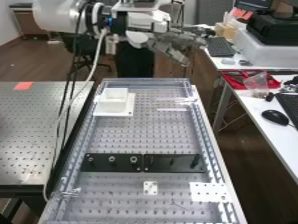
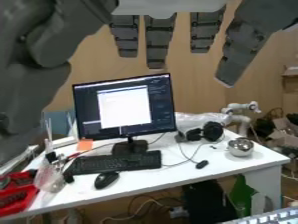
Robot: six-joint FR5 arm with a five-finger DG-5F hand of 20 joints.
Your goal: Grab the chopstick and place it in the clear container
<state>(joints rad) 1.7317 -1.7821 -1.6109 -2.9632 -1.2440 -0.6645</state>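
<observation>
In the high view, the dark grey robot hand (image 1: 174, 44) hangs beyond the far end of the perforated metal bench (image 1: 133, 135), above bench level and apart from the things lying on it. Its wrist view looks instead towards a white desk (image 2: 183, 172), with a black-framed monitor (image 2: 126, 107), a black keyboard (image 2: 116, 162), black headphones (image 2: 212, 131) and a shiny, rounded metal bowl (image 2: 240, 147). A red tray (image 2: 20, 197) sits at the desk's edge, with a black mouse (image 2: 106, 180) near the keyboard.

The hand is about half open. In the wrist view its fingers (image 2: 157, 42) hang nearly straight with gaps between them, the thumb (image 2: 41, 65) well apart from them. The hand is empty and touches nothing.

The high view gives the bench itself: a thin, pale stick (image 1: 171, 109), apparently the chopstick, lies crosswise near the far end, inside the long transparent frame (image 1: 208, 145). Across from it, at the frame's other long side, a pale, square, box-like container (image 1: 114, 100) stands on a flat white plate (image 1: 128, 111); whether its walls are clear cannot be told. Nearer the camera, two black rectangular plates (image 1: 112, 162) lie end to end across the bench, with a small white square plate (image 1: 150, 185) and a larger white perforated plate (image 1: 209, 192) nearer still.
</observation>
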